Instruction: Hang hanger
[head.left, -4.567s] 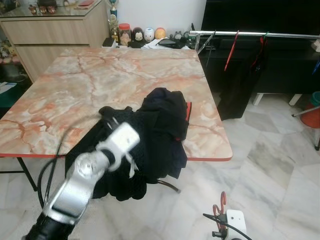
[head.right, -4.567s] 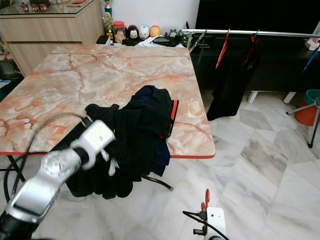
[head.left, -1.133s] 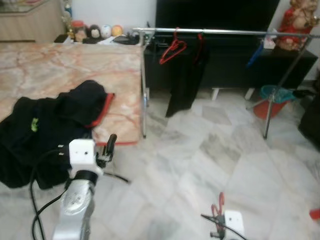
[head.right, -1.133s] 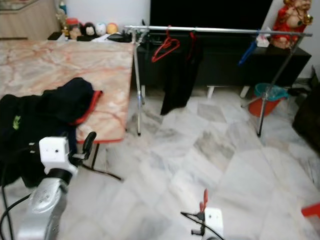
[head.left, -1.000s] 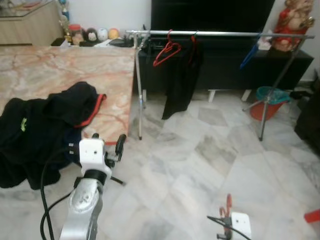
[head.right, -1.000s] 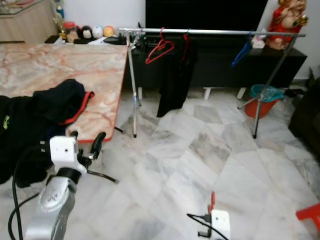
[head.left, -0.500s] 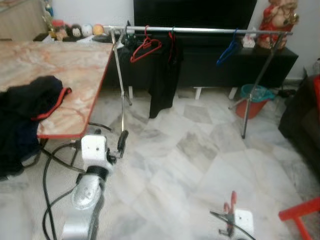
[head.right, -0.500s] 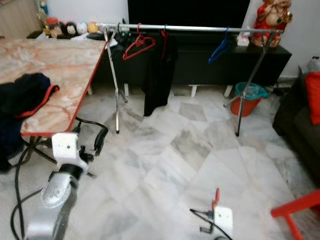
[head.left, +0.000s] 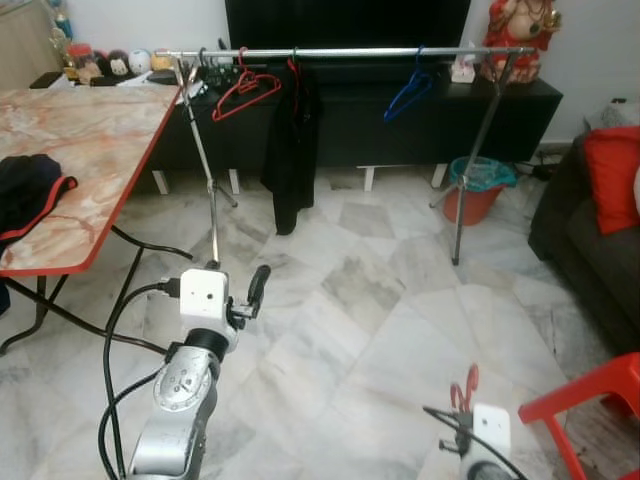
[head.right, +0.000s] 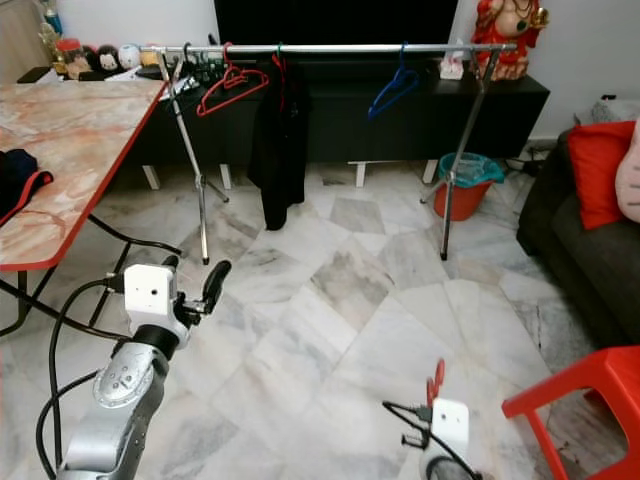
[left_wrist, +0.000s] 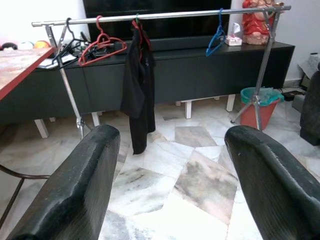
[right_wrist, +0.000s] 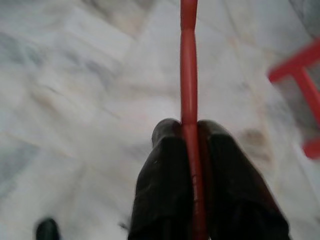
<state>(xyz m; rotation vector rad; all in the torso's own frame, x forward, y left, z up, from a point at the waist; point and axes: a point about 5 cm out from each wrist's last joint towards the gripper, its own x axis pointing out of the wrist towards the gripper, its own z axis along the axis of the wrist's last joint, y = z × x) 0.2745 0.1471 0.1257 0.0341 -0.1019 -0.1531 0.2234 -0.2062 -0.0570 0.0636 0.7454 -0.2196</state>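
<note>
A silver clothes rail stands ahead of me across the marble floor. On it hang a red hanger, a black garment and a blue hanger. My right gripper is low at the right, shut on the thin bar of a red hanger that sticks up above its white wrist block. My left gripper is raised over the floor at the left. It is open, its fingers wide apart with nothing between them, and it points toward the rail.
The marble-topped table with dark clothes is at the left, with its black metal legs on the floor under it. A red stool stands at the lower right. A dark sofa with a red cushion lies beyond it. An orange bucket sits by the rail's right leg.
The whole view has swung right, from the table toward the rail. My left gripper has come off the dark clothes and now hangs open over the floor. The right gripper still holds the red hanger.
</note>
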